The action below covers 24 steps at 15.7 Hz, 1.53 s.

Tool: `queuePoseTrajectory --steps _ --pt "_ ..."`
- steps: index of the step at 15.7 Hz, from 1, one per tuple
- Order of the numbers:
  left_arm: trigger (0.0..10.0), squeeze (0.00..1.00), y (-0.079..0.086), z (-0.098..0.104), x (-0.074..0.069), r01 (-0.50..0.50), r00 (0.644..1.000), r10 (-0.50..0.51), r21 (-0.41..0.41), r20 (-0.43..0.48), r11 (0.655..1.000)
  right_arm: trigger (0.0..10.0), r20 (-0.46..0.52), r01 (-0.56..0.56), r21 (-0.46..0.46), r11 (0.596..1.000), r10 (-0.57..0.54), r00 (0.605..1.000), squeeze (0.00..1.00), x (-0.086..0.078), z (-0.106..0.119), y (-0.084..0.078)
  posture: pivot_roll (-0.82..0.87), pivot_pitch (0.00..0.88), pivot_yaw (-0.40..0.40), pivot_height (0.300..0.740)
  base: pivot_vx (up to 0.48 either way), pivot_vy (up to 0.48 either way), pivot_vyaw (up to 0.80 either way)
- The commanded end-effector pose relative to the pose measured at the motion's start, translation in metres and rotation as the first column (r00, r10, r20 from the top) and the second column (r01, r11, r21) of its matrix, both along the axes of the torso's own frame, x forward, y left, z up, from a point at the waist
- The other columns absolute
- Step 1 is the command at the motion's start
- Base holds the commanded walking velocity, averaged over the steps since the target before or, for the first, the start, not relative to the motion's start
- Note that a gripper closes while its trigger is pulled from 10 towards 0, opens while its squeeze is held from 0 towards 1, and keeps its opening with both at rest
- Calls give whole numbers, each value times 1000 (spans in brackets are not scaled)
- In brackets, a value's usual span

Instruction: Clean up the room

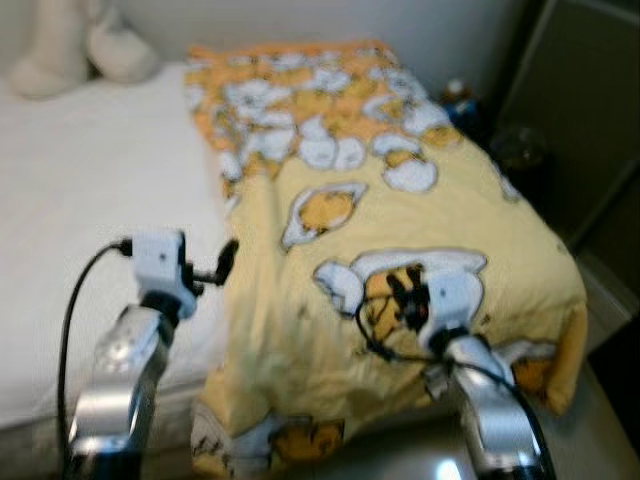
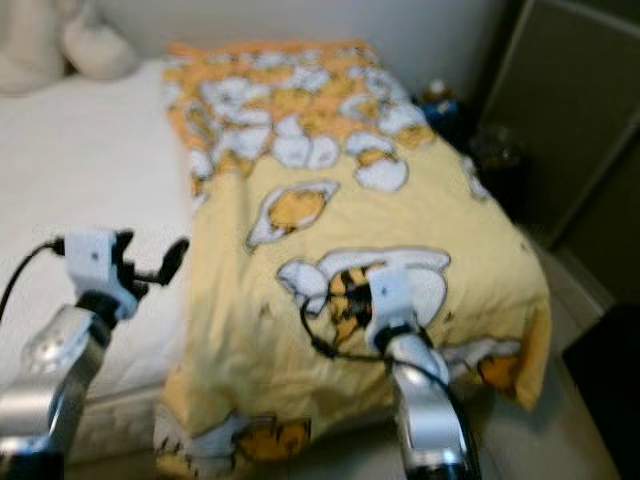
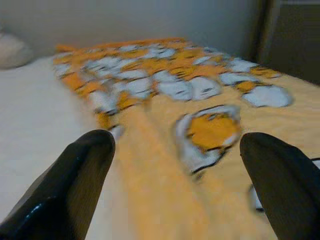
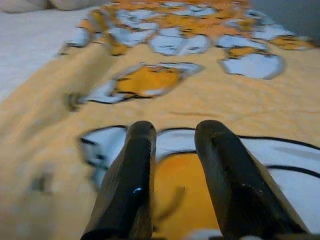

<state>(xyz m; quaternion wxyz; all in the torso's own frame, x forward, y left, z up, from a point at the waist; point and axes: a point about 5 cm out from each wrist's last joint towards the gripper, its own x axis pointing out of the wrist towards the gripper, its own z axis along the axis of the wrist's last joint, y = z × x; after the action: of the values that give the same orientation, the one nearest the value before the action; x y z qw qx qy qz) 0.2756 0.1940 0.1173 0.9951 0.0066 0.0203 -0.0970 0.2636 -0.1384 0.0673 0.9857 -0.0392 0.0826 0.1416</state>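
Robot's working on the yellow cartoon blanket (image 1: 400, 230) covering the bed's (image 1: 90, 200) right half. Left end effector (image 3: 175, 170) spread wide at its near-left edge, right end effector (image 4: 175, 165) nearly closed, empty. Probably next: grab that edge.

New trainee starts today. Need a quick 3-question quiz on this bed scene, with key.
1. True or false: the left claw is open.
2. What lies under the right claw? A) bare white sheet B) yellow patterned blanket C) floor
3. What sits at the far corner of the white mattress?

Key:
1. True: its fingers stand wide apart.
2. B
3. A pale plush toy, blurred.
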Motion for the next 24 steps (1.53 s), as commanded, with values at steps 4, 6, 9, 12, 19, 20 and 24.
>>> queuePoseTrajectory --steps 4,6,9,12,19,20,24 --pt "10000 0 -22 -5 1 95 995 -96 -43 -7 995 10000 -41 147 -24 989 -148 988 0 -8 -4 -29 -69 0 52 740 91 0 -569" --pt "10000 0 -25 -7 0 108 994 -108 -50 3 993 10000 -52 164 -16 986 -165 985 0 -13 -3 -33 -79 0 46 740 0 236 -400" --pt "10000 0 -33 -10 6 111 994 -112 -47 -19 993 10000 -63 183 -18 983 -183 981 0 -16 -2 -39 -97 0 54 740 0 470 0" --pt "10000 0 -44 -7 16 153 988 -153 -64 4 986 10000 -27 186 -6 982 -186 982 0 -10 12 -46 -136 0 48 740 0 472 0" --pt "10000 0 -45 -13 13 99 995 -99 15 7 995 10000 -40 181 29 983 -180 983 0 -3 8 -40 -97 0 11 740 0 -259 0" --pt "10000 0 -45 -20 13 54 997 -56 -39 -48 998 10000 -45 169 -2 986 -169 985 0 0 7 -40 -95 0 14 740 0 0 0" --pt "10000 0 -52 -20 23 32 998 -33 -21 -51 999 10000 -27 133 -25 991 -134 991 0 6 15 -45 -110 0 30 740 0 0 0"
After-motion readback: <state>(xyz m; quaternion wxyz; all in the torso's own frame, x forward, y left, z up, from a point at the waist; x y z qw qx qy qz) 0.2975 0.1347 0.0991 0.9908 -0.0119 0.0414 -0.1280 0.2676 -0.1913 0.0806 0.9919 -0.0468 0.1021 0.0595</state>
